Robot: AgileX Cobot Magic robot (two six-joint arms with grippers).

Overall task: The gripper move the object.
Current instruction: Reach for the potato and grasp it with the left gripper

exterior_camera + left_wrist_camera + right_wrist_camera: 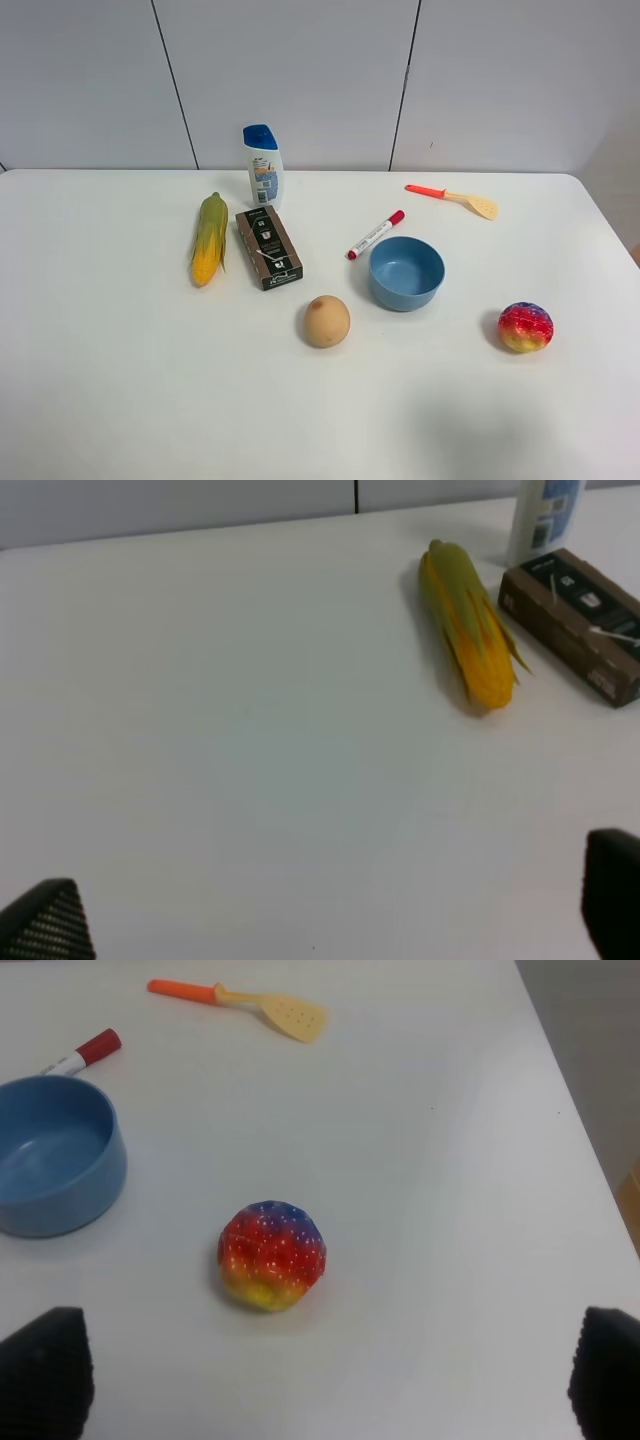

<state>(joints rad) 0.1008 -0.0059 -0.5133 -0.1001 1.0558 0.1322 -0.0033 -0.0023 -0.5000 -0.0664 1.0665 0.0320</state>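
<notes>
Now the left gripper [328,910] is held wide open with the corn cob [468,630] ahead of it, the right gripper [325,1375] likewise before the rainbow ball [272,1255], the tan ball [327,321] gripped by neither.

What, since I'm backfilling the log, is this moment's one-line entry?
left gripper: open, empty | right gripper: open, empty | tan ball: untouched on table

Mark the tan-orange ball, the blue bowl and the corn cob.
tan-orange ball [327,321], exterior high view, its centre.
blue bowl [405,297], exterior high view, front wall.
corn cob [466,632], left wrist view, mid-length.
</notes>
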